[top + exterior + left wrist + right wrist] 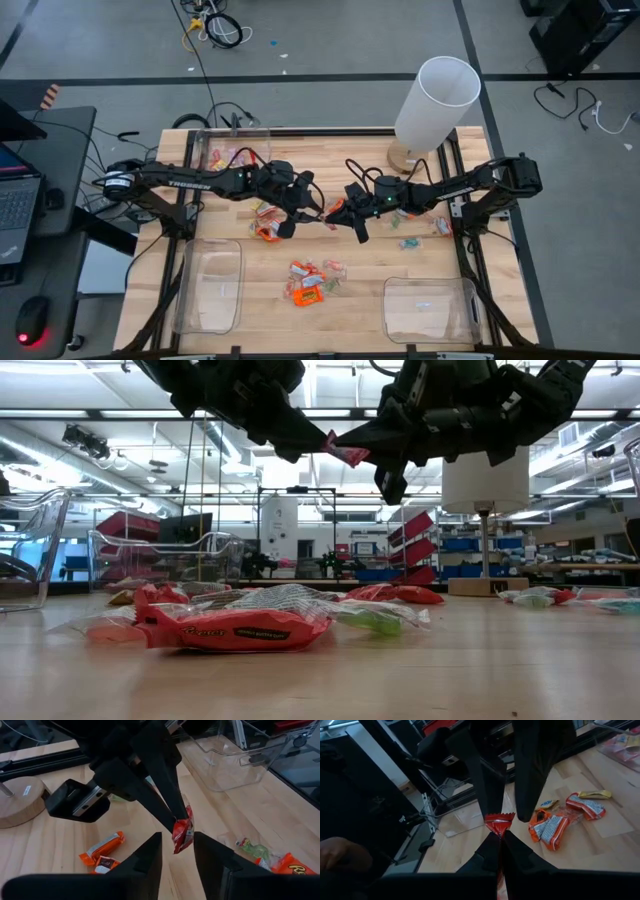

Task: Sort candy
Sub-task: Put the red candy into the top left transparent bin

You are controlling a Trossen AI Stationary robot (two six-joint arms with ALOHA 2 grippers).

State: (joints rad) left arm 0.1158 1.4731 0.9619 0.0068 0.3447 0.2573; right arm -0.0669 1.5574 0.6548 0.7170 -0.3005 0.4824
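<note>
Midair, right gripper pinches a red candy by one end, seemingly for a handover; left gripper brackets it, fingers apart

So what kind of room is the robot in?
Probably a robotics lab or workshop. The wooden table sits on a bare floor with loose cables, a laptop desk beside it, and storage shelves behind.

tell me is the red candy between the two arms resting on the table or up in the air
Up in the air. The red candy hangs above the table, pinched in the right gripper jaws, with the left gripper open around it.
</note>
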